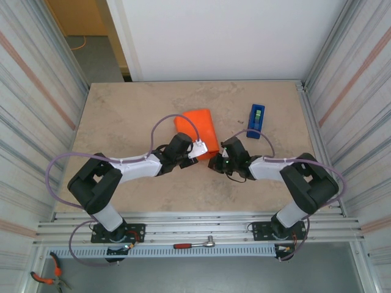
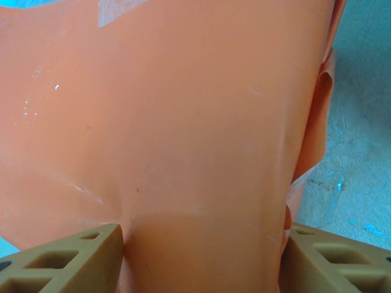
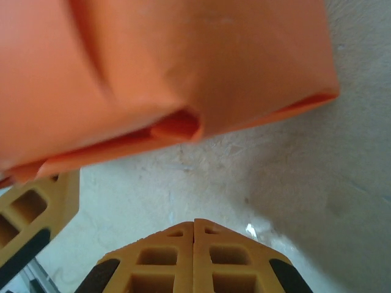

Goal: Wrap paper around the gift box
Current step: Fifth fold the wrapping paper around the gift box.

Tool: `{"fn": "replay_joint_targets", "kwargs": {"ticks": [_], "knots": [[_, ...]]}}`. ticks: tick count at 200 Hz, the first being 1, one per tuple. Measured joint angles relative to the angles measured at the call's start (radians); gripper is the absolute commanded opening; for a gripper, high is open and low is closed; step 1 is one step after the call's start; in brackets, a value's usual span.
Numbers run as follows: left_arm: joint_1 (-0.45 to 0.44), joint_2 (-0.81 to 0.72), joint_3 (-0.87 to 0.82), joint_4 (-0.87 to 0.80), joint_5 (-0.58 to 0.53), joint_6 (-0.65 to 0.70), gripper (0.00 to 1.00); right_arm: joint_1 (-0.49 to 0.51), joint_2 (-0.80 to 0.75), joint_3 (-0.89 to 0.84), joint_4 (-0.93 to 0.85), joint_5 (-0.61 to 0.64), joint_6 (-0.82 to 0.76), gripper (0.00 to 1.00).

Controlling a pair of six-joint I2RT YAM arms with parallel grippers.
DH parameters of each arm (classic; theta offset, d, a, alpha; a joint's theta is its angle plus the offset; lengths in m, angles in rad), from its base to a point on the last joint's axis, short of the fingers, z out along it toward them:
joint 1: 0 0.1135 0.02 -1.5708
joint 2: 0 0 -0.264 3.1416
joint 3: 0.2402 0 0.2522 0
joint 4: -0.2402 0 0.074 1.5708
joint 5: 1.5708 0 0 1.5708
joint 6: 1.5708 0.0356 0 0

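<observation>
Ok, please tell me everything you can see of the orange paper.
The paper is thin, plain bright orange, folded into a flat boxy parcel lying askew on the table. What looks like clear tape shows on top. Its side and end folds gape loosely. The left gripper clamps its near end; the shut right gripper sits just short of it.

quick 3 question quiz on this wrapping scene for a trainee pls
1. True or false: the right gripper has its jaws shut on nothing.
2. What stands on the table to the right of the gift box? A) scissors B) blue tape dispenser C) ribbon roll
3. Fill in: the left gripper has its jaws on either side of the box, pressing on its orange ____.
Key: 1 true; 2 B; 3 paper.
</observation>
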Motion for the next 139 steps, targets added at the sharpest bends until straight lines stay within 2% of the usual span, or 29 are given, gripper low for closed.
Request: {"fn": "replay_joint_targets", "kwargs": {"ticks": [87,139], "knots": [[0.0,-0.018,-0.014,-0.013,0.024,0.001,0.78,0.0,0.053,0.07,0.067,-0.003,0.012,0.0],[-0.001,-0.025,-0.023,-0.008,0.027,0.0,0.82,0.0,0.056,0.07,0.067,-0.003,0.012,0.0]]}}
